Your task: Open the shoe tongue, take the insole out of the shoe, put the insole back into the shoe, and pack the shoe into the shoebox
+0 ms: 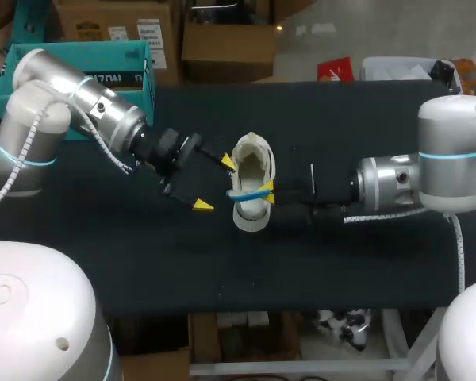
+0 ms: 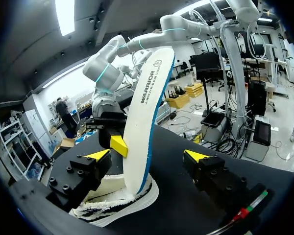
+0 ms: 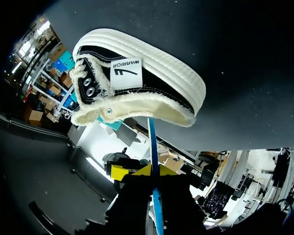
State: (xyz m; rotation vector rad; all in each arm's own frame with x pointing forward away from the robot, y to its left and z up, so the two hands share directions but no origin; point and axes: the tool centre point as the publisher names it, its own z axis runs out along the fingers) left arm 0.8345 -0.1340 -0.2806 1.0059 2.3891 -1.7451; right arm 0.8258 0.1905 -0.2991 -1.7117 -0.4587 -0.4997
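A white, fleece-lined shoe (image 1: 252, 171) (image 2: 118, 199) (image 3: 137, 81) lies on the black table, its black side showing in the right wrist view. A white insole with a blue edge (image 1: 248, 194) (image 2: 147, 122) (image 3: 153, 156) stands upright with its lower end in the shoe's mouth. My right gripper (image 1: 267, 193) (image 2: 115, 145) (image 3: 154, 177) is shut on the insole from the shoe's right side. My left gripper (image 1: 214, 182) (image 2: 147, 156) is open just left of the shoe. In the left wrist view the insole stands between its spread fingers, apart from both.
A teal box (image 1: 79, 63) stands at the back left of the black table (image 1: 333, 262), behind my left arm. Bare tabletop lies in front of the shoe and at the back right.
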